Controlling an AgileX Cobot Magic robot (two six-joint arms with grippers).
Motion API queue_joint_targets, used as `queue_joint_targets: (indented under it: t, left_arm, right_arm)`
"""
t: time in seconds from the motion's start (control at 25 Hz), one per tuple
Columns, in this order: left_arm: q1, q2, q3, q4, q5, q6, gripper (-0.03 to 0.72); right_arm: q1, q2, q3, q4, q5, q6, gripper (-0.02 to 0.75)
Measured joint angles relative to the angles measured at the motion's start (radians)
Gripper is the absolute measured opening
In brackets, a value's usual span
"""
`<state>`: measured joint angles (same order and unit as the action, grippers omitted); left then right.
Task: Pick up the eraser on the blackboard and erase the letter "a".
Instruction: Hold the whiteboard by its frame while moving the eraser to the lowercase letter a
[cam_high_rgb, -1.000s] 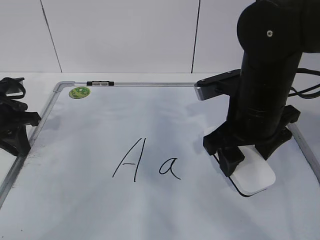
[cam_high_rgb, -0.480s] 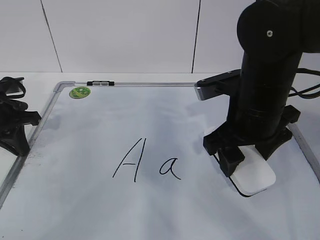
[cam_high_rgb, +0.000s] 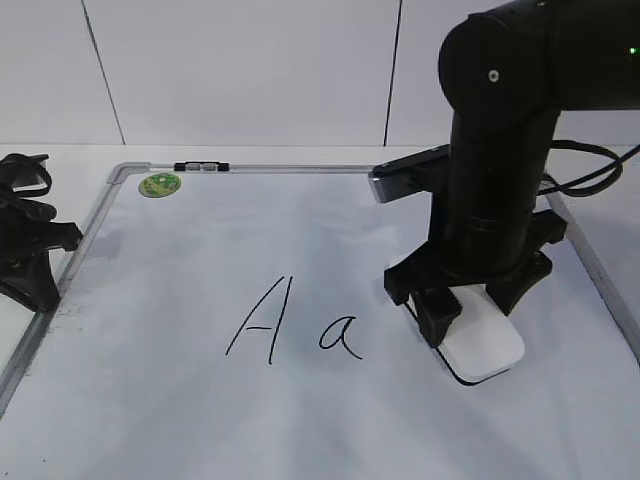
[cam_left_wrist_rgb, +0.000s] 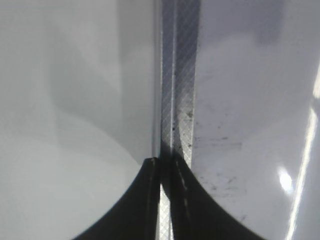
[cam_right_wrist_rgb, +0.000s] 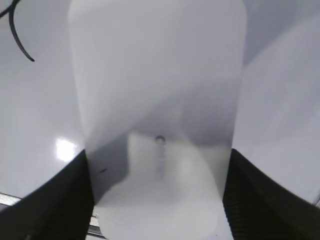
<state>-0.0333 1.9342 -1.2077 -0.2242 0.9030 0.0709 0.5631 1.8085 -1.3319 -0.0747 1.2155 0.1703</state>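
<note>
Exterior view: nearest on the blackboard (cam_high_rgb: 300, 420), a bare white stretch is seen, and just beyond it the capital "A" (cam_high_rgb: 258, 320) and, to its right, the letter "a" (cam_high_rgb: 340, 335) are written in thin black marker. To the right of the "a", close but apart from it, the eraser (cam_high_rgb: 485, 352) is laid flat on the board, its black underside showing as a thin dark line at the near edge. The right gripper (cam_high_rgb: 478, 300) is set down over the eraser with a finger on either side; in the right wrist view the white block (cam_right_wrist_rgb: 157, 115) is seen filling the gap between the dark fingers (cam_right_wrist_rgb: 260, 200), which are pressed against its long sides, so the eraser is gripped at a wide spread. At the left edge of the scene, the left gripper (cam_high_rgb: 35, 265) is rested at the board's grey frame (cam_high_rgb: 85, 245); in the left wrist view its fingers (cam_left_wrist_rgb: 150, 200) are seen drawn almost together, with only the frame strip (cam_left_wrist_rgb: 180, 90) below them and nothing held. At the far left corner of the board a green round sticker (cam_high_rgb: 159, 184) is stuck, and a small black clip (cam_high_rgb: 200, 167) is seen on the far frame
</note>
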Motion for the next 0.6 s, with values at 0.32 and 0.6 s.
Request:
queue_joint_targets:
  t: [0.32, 0.6]
  left_arm:
    - [0.000, 0.000, 0.000, 0.000, 0.000, 0.000, 0.025]
    - [0.000, 0.000, 0.000, 0.000, 0.000, 0.000, 0.026]
  right_arm:
    - [0.000, 0.094, -0.075, 0.019, -0.002, -0.019, 0.555]
    - [0.000, 0.157, -0.161, 0.027, -0.002, -0.025, 0.555]
